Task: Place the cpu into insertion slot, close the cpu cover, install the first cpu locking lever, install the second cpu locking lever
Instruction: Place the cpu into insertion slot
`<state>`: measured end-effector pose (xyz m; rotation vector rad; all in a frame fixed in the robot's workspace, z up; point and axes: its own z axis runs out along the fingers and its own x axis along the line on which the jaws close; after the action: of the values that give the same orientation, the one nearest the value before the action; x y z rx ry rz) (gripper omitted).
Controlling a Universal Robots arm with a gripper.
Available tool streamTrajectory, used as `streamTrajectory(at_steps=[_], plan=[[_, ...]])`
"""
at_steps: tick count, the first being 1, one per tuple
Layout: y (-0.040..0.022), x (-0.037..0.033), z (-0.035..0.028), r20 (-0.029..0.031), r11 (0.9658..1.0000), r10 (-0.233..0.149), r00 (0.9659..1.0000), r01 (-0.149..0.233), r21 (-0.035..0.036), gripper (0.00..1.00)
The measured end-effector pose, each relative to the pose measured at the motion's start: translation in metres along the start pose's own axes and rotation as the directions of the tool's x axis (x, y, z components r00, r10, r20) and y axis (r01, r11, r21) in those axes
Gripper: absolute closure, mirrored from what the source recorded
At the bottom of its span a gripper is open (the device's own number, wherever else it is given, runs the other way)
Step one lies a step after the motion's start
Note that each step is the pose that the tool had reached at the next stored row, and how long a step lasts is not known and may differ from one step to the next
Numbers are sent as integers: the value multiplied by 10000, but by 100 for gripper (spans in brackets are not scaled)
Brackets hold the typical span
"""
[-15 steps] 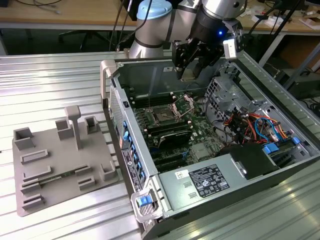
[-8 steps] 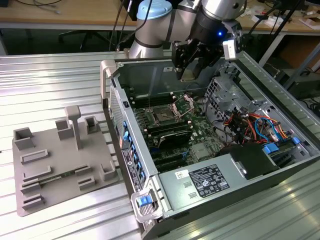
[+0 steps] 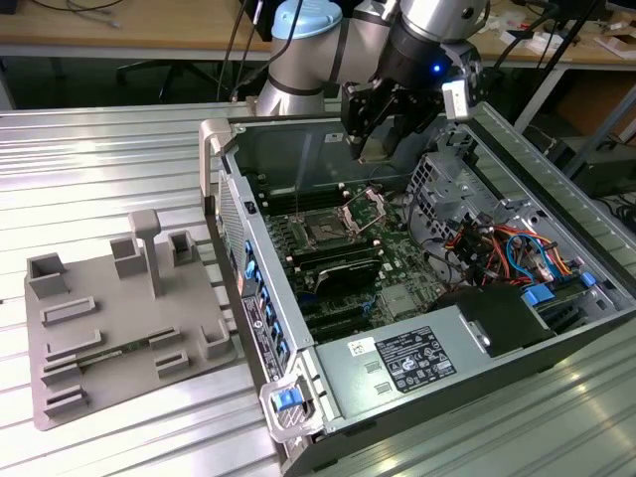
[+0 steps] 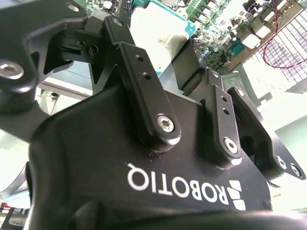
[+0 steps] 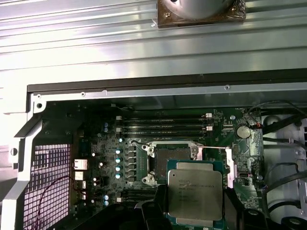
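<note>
My gripper hangs over the open computer case, above its far wall, and is shut on the cpu. In the first wrist view the cpu shows its silver-grey top, with a dark finger on either side. The second wrist view shows the gripper from behind, with the pale chip between its fingers. The insertion slot lies open on the motherboard, below and nearer than the chip. In the first wrist view the chip partly covers the slot. The cpu cover stands raised at the slot's right side.
Black memory slots lie beside the socket. A drive cage and coloured cables fill the case on the exterior view's right. A power supply sits at the near end. A grey fixture plate rests on the slatted table at the exterior view's left.
</note>
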<state>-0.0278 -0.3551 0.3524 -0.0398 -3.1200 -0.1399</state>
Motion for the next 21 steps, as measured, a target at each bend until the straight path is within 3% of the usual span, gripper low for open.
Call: streamTrajectory(at_steps=[21], plan=[[-5,-1,51,1,10000,0,10000,0,0,45]])
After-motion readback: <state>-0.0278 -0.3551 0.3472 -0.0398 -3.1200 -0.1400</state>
